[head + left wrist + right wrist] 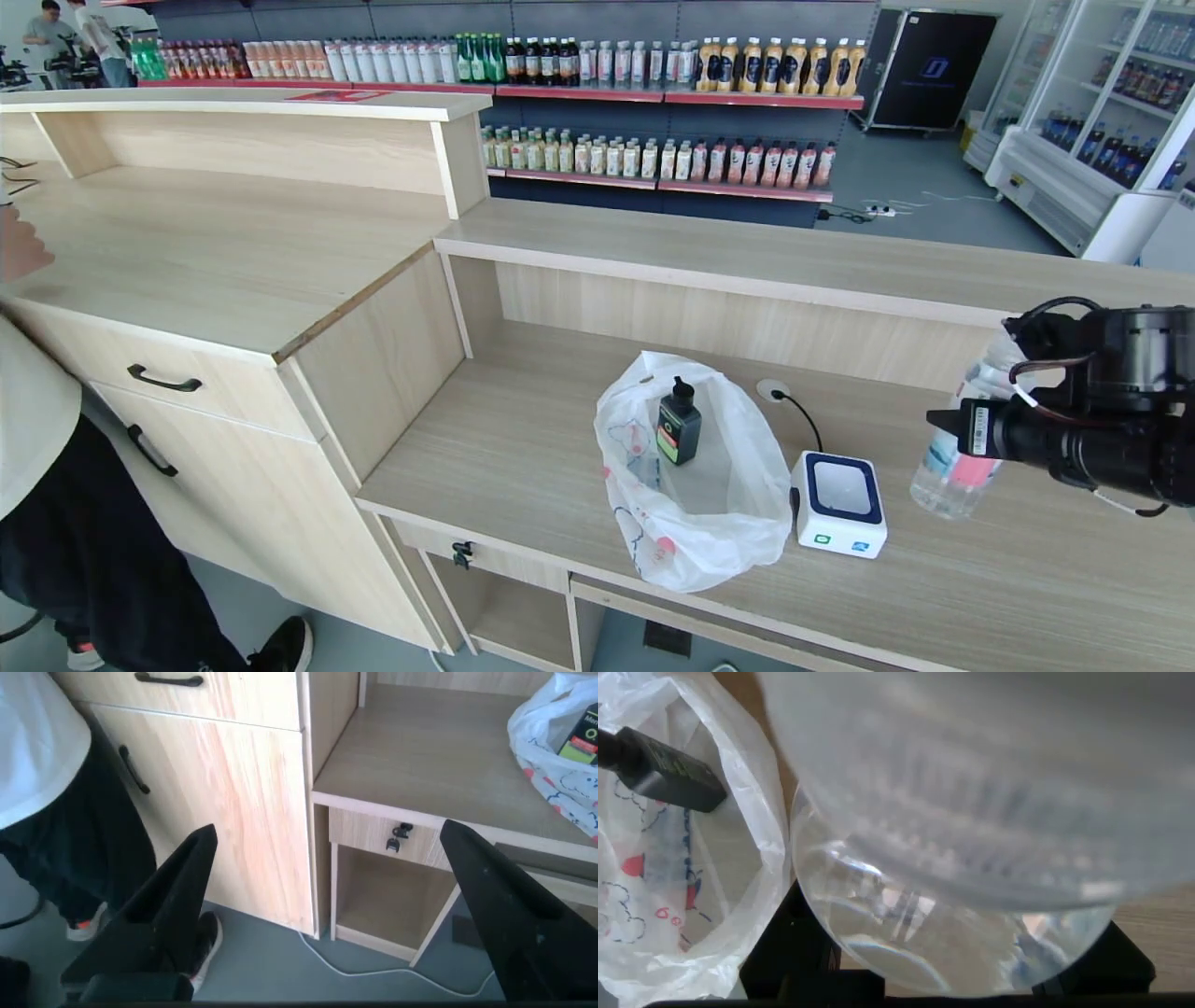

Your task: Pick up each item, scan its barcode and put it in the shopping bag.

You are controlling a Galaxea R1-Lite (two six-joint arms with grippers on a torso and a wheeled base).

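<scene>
For scanning, the clear plastic water bottle (945, 485) pinched in the right tool (973, 433) should be carried left over the white box scanner (837, 504).

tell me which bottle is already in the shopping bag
The small dark bottle, inside the shopping bag; the clear bottle is held in the right gripper.
</scene>
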